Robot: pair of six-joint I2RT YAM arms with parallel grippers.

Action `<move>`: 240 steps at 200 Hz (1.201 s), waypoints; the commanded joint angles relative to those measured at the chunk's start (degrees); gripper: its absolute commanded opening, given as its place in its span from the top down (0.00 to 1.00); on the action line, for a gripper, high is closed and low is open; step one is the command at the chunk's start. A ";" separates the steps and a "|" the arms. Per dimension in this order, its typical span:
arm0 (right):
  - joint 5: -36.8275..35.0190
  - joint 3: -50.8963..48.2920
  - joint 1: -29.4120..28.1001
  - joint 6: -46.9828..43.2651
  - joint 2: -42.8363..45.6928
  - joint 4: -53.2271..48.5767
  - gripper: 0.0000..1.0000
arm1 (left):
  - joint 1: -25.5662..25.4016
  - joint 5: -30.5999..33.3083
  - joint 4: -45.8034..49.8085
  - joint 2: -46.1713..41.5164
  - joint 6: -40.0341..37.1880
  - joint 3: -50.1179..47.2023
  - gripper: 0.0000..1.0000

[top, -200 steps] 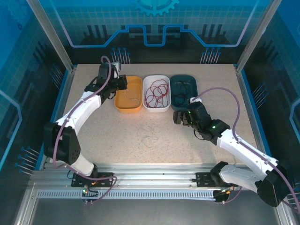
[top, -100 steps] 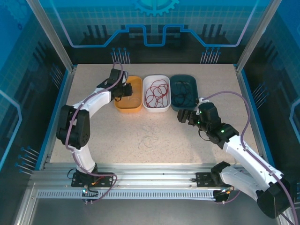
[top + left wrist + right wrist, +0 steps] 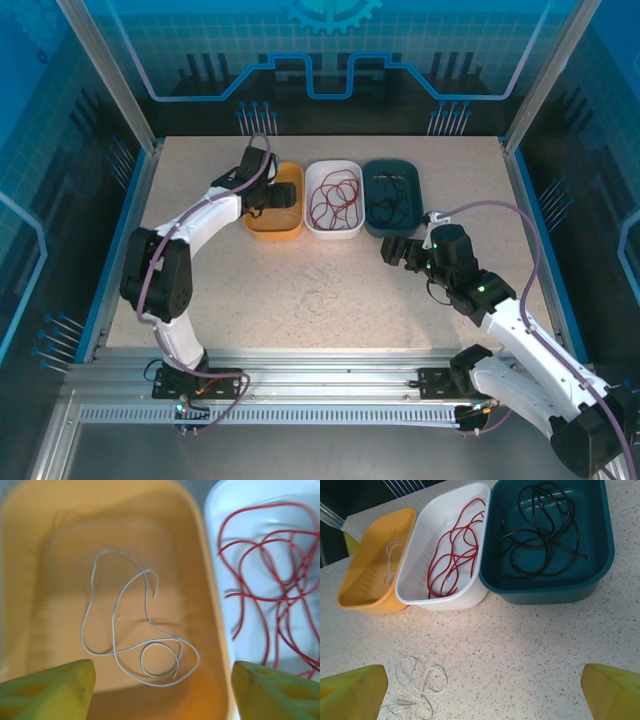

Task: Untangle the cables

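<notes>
Left gripper [image 3: 162,670] spread above yellow tray [image 3: 60,570], whitish cable [image 3: 114,630] loose inside, below the fingers. Right gripper [image 3: 482,675] spread, second whitish cable [image 3: 436,666] on tabletop [image 3: 520,645] near its left finger.

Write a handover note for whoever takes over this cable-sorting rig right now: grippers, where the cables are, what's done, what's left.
Left gripper: open, empty, over the orange tray.
Right gripper: open, empty, above the table near the teal tray.
Cables: one pale cable in the orange tray, red cables in the white tray, black cables in the teal tray.
Done: those are sorted by colour.
Left: a pale tangle lies loose on the table, probably bound for the orange tray.
</notes>
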State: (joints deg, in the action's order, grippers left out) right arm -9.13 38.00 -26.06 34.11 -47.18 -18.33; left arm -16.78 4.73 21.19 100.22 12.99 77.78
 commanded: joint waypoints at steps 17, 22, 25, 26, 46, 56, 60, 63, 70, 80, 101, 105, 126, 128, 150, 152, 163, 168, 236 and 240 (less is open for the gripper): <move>4.86 -2.78 4.15 0.60 2.85 3.53 0.00 | -4.39 2.28 0.56 -13.25 2.37 -6.42 0.09; 5.76 -3.03 4.66 0.61 2.87 3.71 0.00 | -5.06 2.29 0.23 -14.79 2.90 -7.80 0.06; 6.42 -3.14 4.98 0.57 2.80 3.85 0.00 | -5.47 2.34 0.18 -15.52 3.29 -8.55 0.02; 6.59 -3.17 5.11 0.50 2.80 3.93 0.00 | -5.60 2.32 0.17 -15.86 3.41 -8.89 0.02; 10.32 -3.70 6.58 0.03 1.51 4.60 0.00 | -8.66 1.94 -1.17 -21.02 5.88 -14.69 0.01; 11.71 -3.90 6.86 -0.09 0.89 5.17 0.00 | -10.54 1.74 -1.52 -22.96 7.02 -17.13 0.01; 12.04 -3.99 6.89 -0.05 0.50 5.38 0.00 | -11.42 1.78 -1.61 -23.60 7.30 -17.98 0.01; 12.25 -4.07 6.99 0.00 0.24 5.45 0.00 | -12.18 1.94 -1.67 -24.04 7.38 -18.67 0.01; 12.63 -4.14 7.20 0.16 -0.28 5.66 0.00 | -14.04 2.40 -1.68 -24.79 7.79 -20.00 0.01; 12.82 -4.16 7.25 0.26 -0.83 5.76 0.00 | -16.32 2.74 -1.59 -25.46 8.73 -21.67 0.01; 12.58 -4.42 7.45 0.43 -1.25 5.59 0.00 | -20.00 3.48 -1.28 -26.04 11.52 -25.09 0.02; 12.49 -4.55 7.46 0.48 -1.19 5.61 0.00 | -20.46 3.45 -1.32 -26.00 12.05 -25.69 0.02; 7.36 -4.59 7.60 3.04 -0.91 1.87 0.00 | -21.94 2.84 -1.58 -25.23 13.79 -28.25 0.07; 7.21 -4.64 7.61 2.93 -0.90 1.71 0.00 | -22.04 2.79 -1.63 -25.07 13.87 -28.39 0.08; 5.23 -4.58 7.61 3.07 -0.80 -0.26 0.00 | -22.98 2.02 -2.57 -23.15 14.75 -29.38 0.13; 5.03 -4.53 7.61 3.11 -0.85 -0.45 0.00 | -23.09 1.92 -2.67 -22.88 14.71 -29.42 0.14; 3.65 -4.02 7.54 3.24 -1.21 -2.10 0.00 | -23.55 1.78 -3.34 -21.51 14.78 -29.03 0.14; 2.86 -3.76 7.48 3.33 -1.52 -3.08 0.00 | -23.74 1.77 -3.56 -20.87 14.71 -28.66 0.15; -6.82 -1.22 6.42 4.39 -1.81 -12.77 0.00 | -25.41 2.82 -1.54 -8.57 20.79 -19.76 0.42; -6.93 -1.32 6.40 4.47 -1.58 -12.86 0.00 | -25.52 3.25 -0.79 -7.79 21.64 -19.10 0.44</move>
State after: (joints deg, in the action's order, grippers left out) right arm -11.88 34.63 -19.42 37.54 -49.56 -27.00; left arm -41.50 6.68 17.82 89.41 29.65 54.17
